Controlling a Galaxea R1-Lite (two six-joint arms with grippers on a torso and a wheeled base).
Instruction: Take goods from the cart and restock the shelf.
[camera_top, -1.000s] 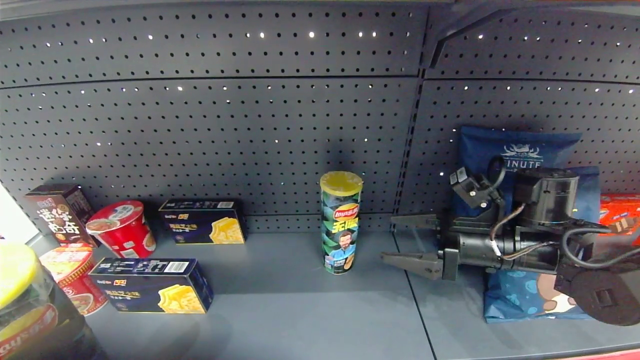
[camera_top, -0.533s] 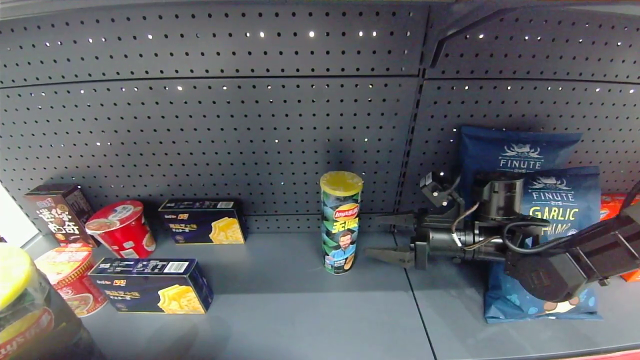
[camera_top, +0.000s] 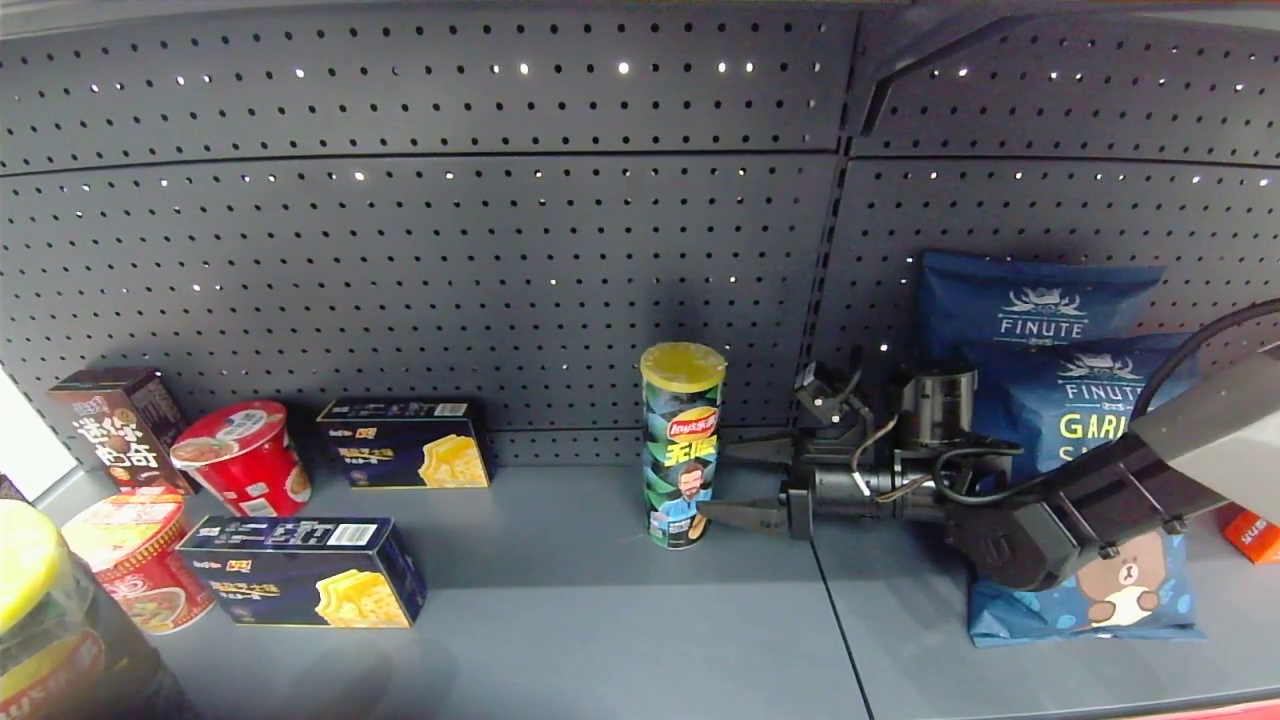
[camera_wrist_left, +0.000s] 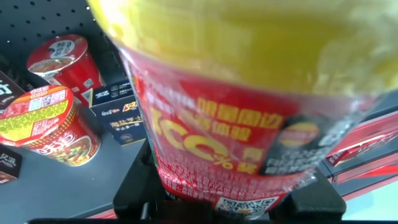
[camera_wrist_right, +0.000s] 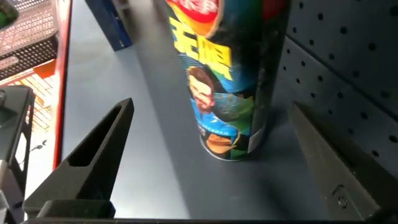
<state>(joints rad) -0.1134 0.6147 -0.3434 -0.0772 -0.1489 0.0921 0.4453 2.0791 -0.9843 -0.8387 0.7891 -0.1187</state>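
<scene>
The right gripper (camera_top: 728, 480) had been carried leftward along the shelf (camera_top: 560, 610) until its wide-open, empty jaws were brought up to the green can (camera_top: 683, 440), which stood upright near the back wall. A grasp or nudge seemed intended. A red can (camera_wrist_left: 217, 124) was held closed in the left gripper (camera_wrist_left: 225, 196), off the shelf's left end. Boxes (camera_top: 405, 443) and cups (camera_top: 245, 455) crowded the left; blue bags (camera_top: 1040, 310) stood behind the right arm.
</scene>
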